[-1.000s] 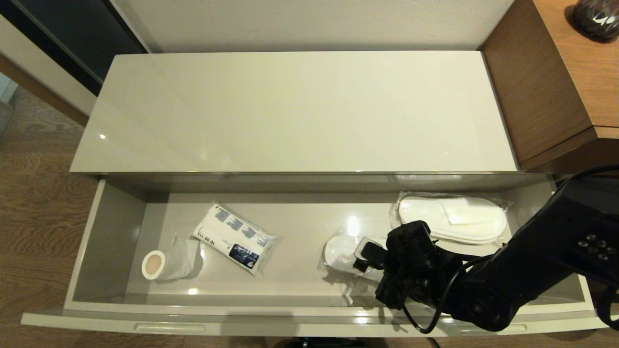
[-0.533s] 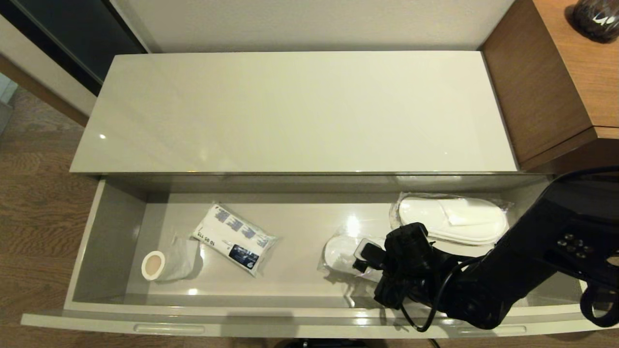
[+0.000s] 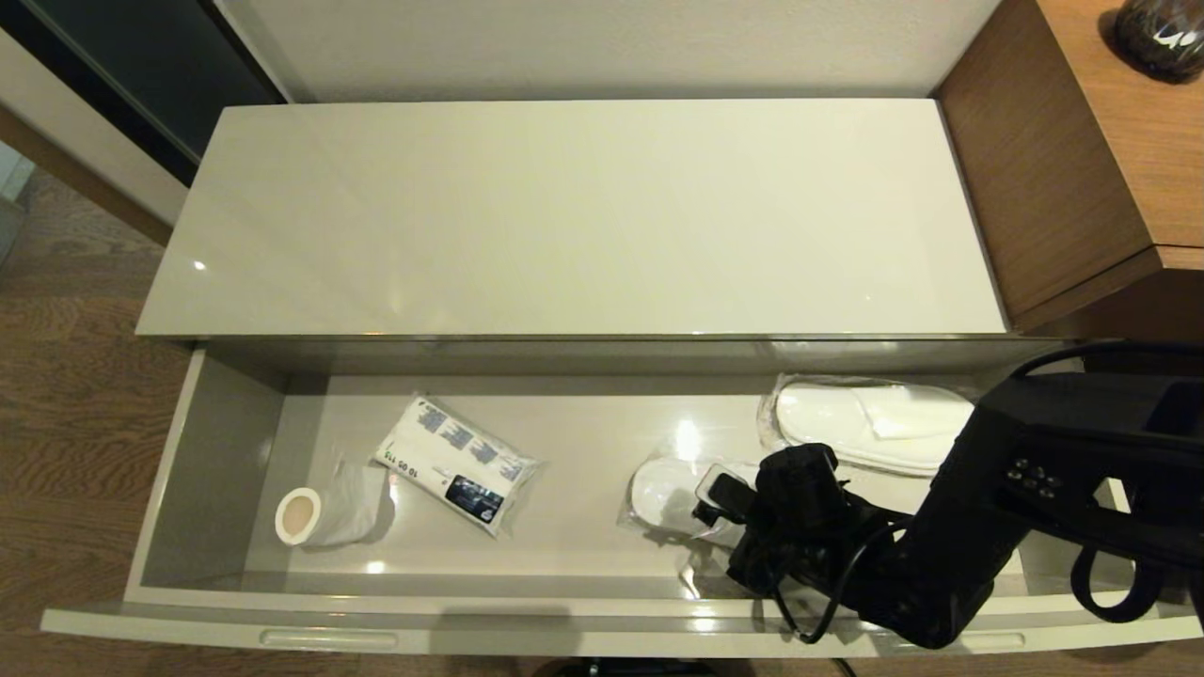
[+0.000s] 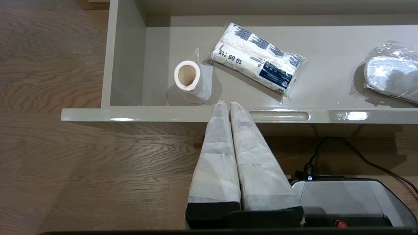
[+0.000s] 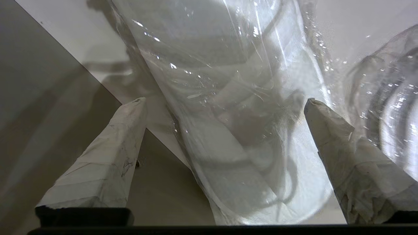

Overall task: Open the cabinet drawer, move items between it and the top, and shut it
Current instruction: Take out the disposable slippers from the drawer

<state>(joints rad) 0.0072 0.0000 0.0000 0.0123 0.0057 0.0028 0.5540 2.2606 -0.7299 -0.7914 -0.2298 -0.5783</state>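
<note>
The cabinet drawer (image 3: 202, 470) stands pulled out wide below the top (image 3: 564, 216), which is bare. In the drawer lie a white bundle with blue print (image 3: 456, 463) and two packs of white slippers in clear plastic, one near the middle (image 3: 663, 494) and one at the far right (image 3: 870, 423). My right wrist (image 3: 800, 508) reaches down over the middle pack. My right gripper (image 5: 225, 101) is open, its fingers on either side of that pack (image 5: 235, 130), not closed on it. My left gripper (image 4: 225, 103) is shut and empty, in front of the drawer's front edge.
A paper roll in plastic (image 3: 315, 512) lies at the drawer's left end. A brown wooden unit (image 3: 1063, 169) with a dark object (image 3: 1162, 33) on it stands to the right of the cabinet. The robot's base (image 4: 343, 202) and a cable sit on the wood floor.
My right forearm has swung leftward over the drawer's right end and the wrist has moved further down over the middle slippers pack. The items lie where they were.
</note>
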